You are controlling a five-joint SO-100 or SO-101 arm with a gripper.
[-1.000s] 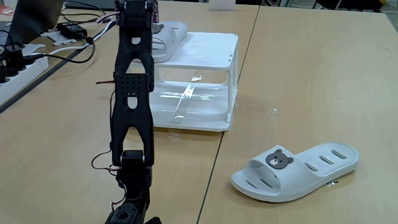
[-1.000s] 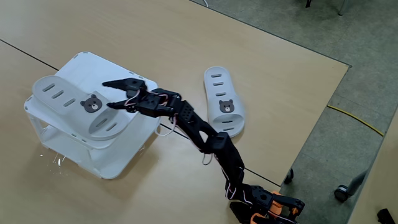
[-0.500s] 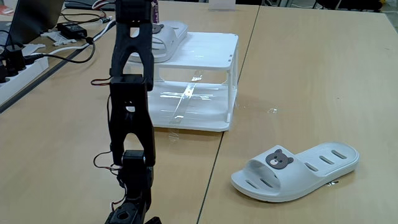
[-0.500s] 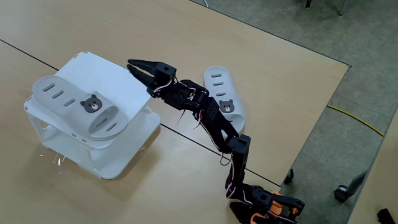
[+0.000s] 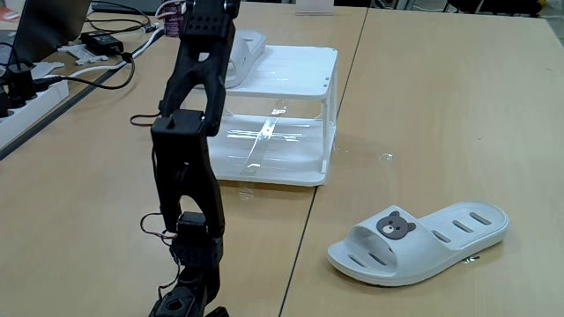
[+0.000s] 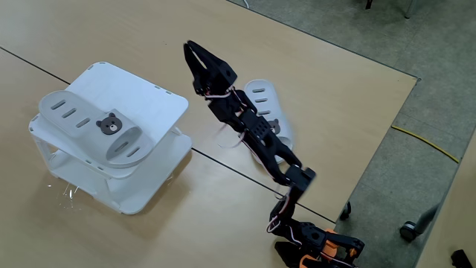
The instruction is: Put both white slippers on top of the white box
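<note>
The task looks half done. The broad wooden table, pale and matt with a dark seam between its two boards, carries everything. On it, toward its left edge in the high fixed view, stands the white plastic two-tier box, square, with a flat glossy top, thin corner posts and see-through sides that catch reflections. The black jointed arm rises from its base at the table's near edge, angular and matt, with thin wires looped along it.

One white rubber slipper with a grey-brown bear badge and oval slots already lies flat on the box top, along its left edge in the high view; in the low fixed view its end shows behind the arm at the box's far left corner. The other white rubber bear-badge slipper lies on the table, well apart from the box, smooth and rounded, sole down; in the high view the arm partly covers it.

The gripper hangs in the air between box and second slipper, grasping nothing; whether its fingers are parted cannot be told. Fetching that second slipper remains.
</note>
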